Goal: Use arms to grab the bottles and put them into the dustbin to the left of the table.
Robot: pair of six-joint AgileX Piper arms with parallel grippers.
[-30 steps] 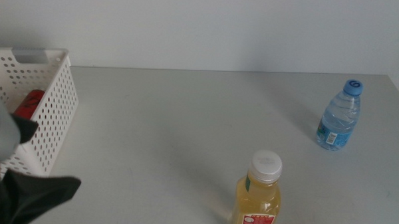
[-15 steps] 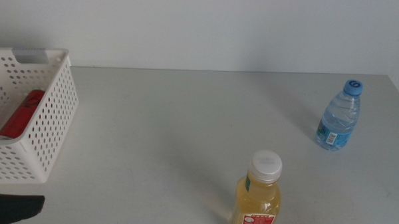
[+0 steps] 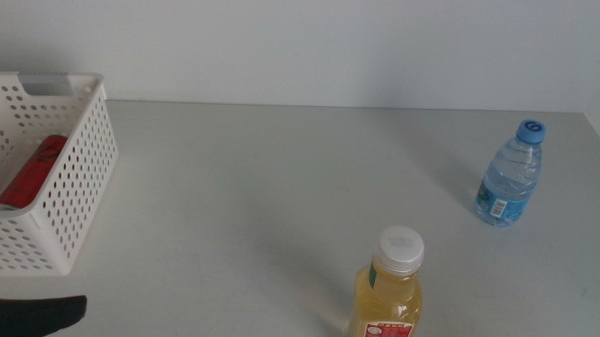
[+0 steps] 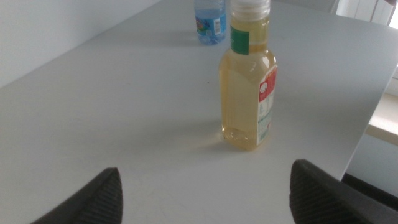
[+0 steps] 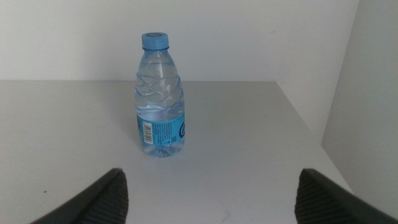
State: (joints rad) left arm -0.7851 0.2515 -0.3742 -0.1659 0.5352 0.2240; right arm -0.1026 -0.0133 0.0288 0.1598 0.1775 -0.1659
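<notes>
Dustbin holds red soda can, lying flat.

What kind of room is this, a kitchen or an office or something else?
Most likely a robot test bench, not a kitchen: a bare light-grey tabletop against a blank white wall, with only a white perforated plastic basket, a clear blue-capped water bottle and a yellow juice bottle set out.

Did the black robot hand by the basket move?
Yes. The left gripper dropped from beside the dustbin to the picture's bottom edge, below it.
</notes>
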